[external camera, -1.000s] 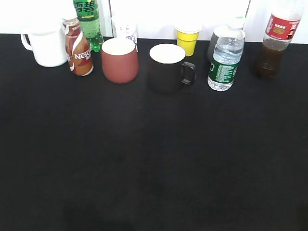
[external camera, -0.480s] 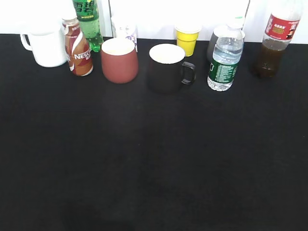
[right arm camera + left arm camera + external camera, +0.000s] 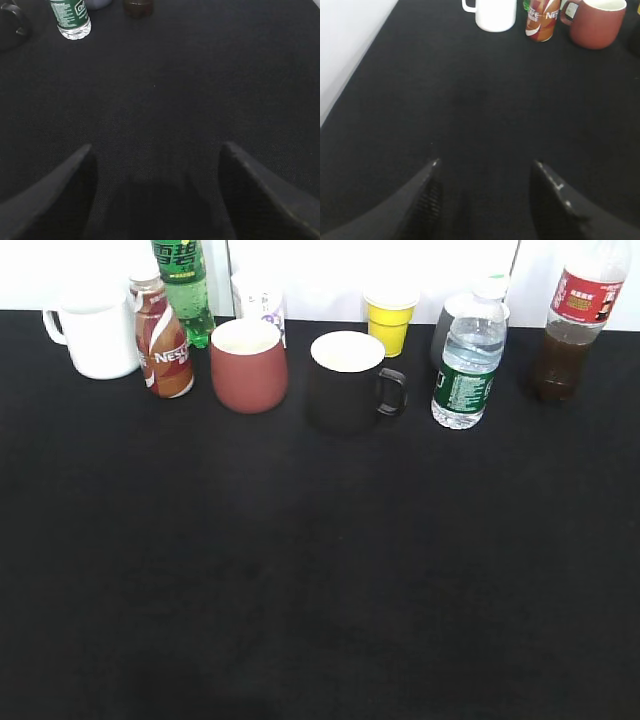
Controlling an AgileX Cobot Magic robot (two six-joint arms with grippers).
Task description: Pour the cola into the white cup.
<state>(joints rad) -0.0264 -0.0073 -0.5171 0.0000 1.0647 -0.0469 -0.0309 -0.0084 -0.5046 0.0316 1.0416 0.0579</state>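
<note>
Clearly nothing has moved on the table (image 3: 320, 570) in the last second; every cup and bottle stands where it stood, so the task has not really begun.

From left to right along the back row: the white cup (image 3: 98, 338) stands at the far left, handle to the left; just beside it the Nescafe bottle (image 3: 163, 345), with the green bottle (image 3: 184, 288) behind; then the maroon cup (image 3: 248, 364), the black mug (image 3: 347, 380), the yellow cup (image 3: 390, 320), the water bottle (image 3: 468, 358); at the far right the cola (image 3: 572, 325), upright, well apart from the white cup.

The left tool (image 3: 485, 192) is released, its two fingers spread over bare table, holding nothing; the white cup is far ahead of it. The right tool (image 3: 157, 195) is also released and empty; the cola base shows only at the top edge of its view.

I judge that the right arm must first reach the cola and grasp it; the cup and the cola stand at opposite ends, so one of them must travel.
</note>
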